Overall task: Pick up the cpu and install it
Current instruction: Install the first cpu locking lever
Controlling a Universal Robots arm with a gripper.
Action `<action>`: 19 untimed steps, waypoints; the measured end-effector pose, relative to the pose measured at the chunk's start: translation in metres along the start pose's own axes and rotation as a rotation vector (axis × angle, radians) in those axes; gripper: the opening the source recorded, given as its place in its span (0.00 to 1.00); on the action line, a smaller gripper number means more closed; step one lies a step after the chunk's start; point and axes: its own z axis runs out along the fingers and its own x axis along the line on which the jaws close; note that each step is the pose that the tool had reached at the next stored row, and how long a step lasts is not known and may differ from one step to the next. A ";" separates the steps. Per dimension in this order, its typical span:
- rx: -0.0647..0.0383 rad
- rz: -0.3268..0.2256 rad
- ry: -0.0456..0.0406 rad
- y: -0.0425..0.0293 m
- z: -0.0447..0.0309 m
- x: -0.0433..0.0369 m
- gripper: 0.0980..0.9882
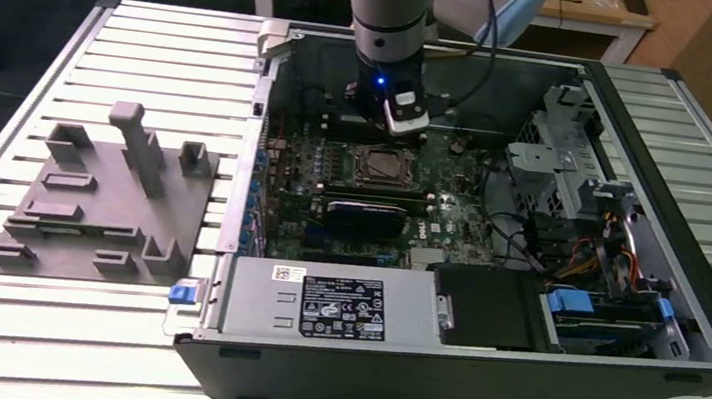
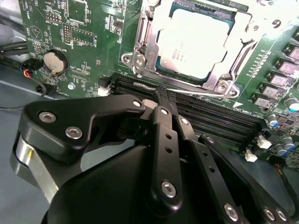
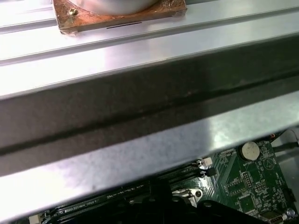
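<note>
A: Exterior view first. Open computer case point(image 1: 664, 325) lying on the slatted tabletop point(image 1: 146, 35), grey plastic fixture point(image 1: 101, 201) beside it toward the exterior view's left. Arm reaching down into the case, hand point(image 1: 404, 124) low over the green board point(image 1: 461, 222), just past the far edge of the socket point(image 1: 376, 165).

B: And the chip?

A: Seated flat in that socket, too small there to read which way it points.

B: Second wrist view?

A: Clearer. Cpu point(image 2: 194, 42) lying flat, shiny top up, square, so no long axis to speak of; edges lined up with the metal frame point(image 2: 145, 46) around it. Black hand point(image 2: 161, 105) apart from the chip, across the dark memory slots point(image 2: 219, 119). Fingers pressed together, closed on nothing.

B: First wrist view?

A: Metal wall of the case point(image 3: 140, 154) up close, slatted tabletop beyond, a strip of green board with a coin battery point(image 3: 248, 150) below.
</note>
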 end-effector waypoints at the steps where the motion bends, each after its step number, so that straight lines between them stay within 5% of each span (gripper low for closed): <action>1: 0.001 0.001 -0.0008 -0.0001 0.0002 0.0000 0.01; 19: 0.004 0.041 -0.0332 -0.0024 0.0071 0.0019 0.01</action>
